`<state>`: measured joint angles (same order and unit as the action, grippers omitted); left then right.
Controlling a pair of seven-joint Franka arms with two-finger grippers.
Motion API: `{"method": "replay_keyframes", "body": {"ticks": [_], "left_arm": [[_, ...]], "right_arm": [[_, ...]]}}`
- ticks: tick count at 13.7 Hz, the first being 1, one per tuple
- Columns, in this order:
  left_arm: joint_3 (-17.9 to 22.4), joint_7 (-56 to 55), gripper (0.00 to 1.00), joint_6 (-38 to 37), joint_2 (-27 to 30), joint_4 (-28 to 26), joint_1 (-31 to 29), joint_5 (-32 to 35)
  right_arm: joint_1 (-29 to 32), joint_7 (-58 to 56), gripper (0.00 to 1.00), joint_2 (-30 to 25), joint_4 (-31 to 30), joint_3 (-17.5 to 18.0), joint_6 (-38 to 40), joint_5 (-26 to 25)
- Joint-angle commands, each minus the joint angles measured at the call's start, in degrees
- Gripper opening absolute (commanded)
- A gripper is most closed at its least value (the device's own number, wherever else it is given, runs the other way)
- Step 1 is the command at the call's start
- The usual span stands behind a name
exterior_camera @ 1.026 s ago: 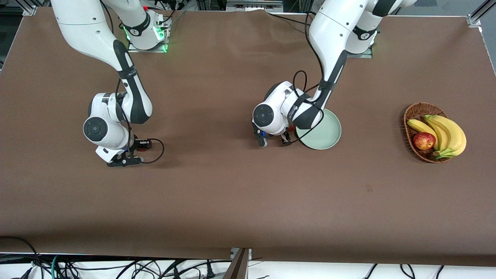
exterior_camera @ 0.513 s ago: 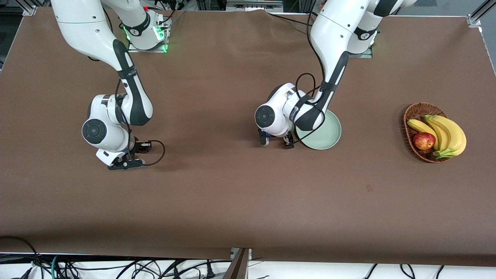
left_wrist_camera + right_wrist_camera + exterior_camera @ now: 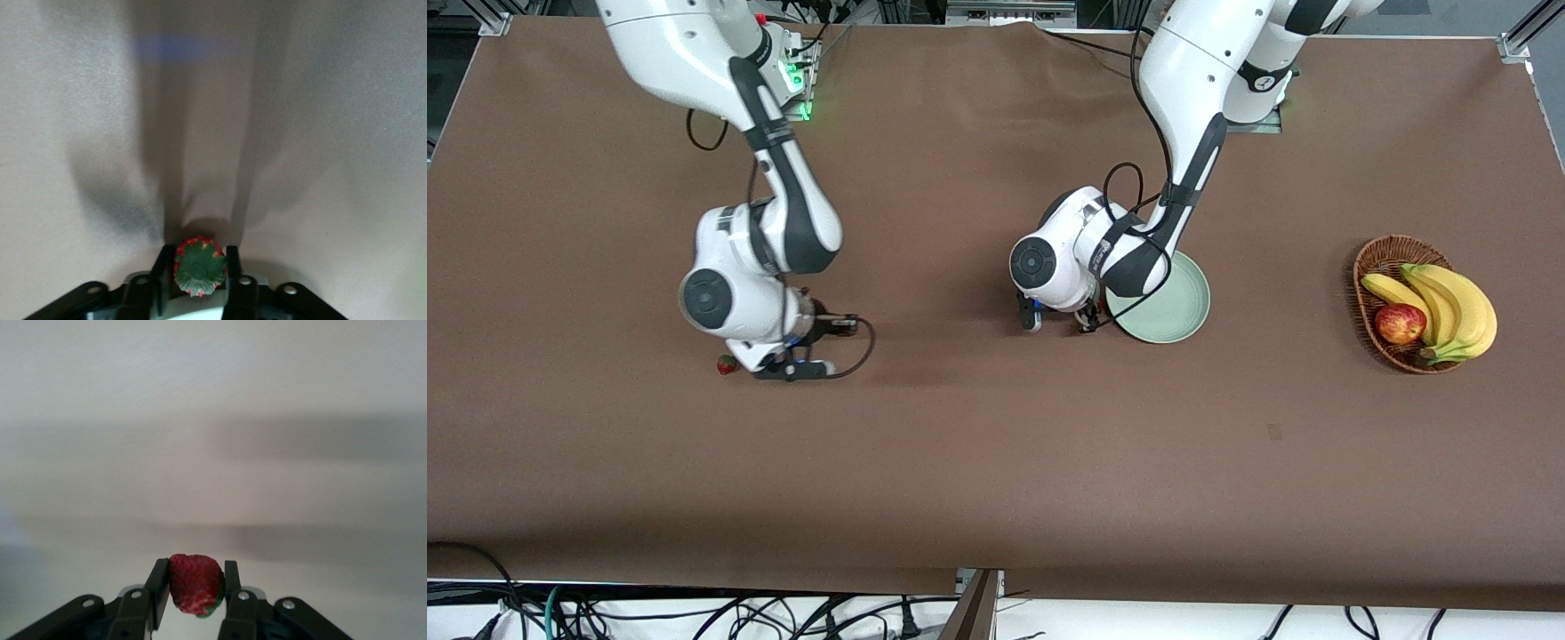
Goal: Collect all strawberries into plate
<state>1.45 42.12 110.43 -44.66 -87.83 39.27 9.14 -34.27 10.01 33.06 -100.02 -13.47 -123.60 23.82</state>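
Left gripper clamps a leafy-capped strawberry just beside the glossy round plate. Right gripper pinches a bumpy red strawberry (over bare brown tabletop).

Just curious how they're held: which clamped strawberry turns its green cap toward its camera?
The small red strawberry in the left gripper; the other strawberry, in the right gripper, shows mostly red skin.

Brown table cover, black cables along its near edge.
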Motion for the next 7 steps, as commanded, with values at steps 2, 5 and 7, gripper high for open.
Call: {"method": "replay_keyframes", "body": {"ticks": [2, 5, 7], "left_arm": [[-0.1, 3.5, 0.00, -0.4, 6.5, -2.2, -2.1, 0.1], [0.0, 9.3, 0.00, -3.6, 9.4, -2.1, -6.9, -1.8], [-0.1, 14.9, 0.02, -5.1, 9.9, -2.3, -11.5, -1.8]], "right_arm": [[-5.7, 10.8, 0.10, -0.2, 0.8, -0.3, -1.7, 1.1], [-7.6, 14.2, 0.10, -0.1, 0.8, -0.3, -3.0, 1.2], [-10.0, 18.7, 0.10, -0.1, 0.8, -0.3, -5.0, 1.2]]}}
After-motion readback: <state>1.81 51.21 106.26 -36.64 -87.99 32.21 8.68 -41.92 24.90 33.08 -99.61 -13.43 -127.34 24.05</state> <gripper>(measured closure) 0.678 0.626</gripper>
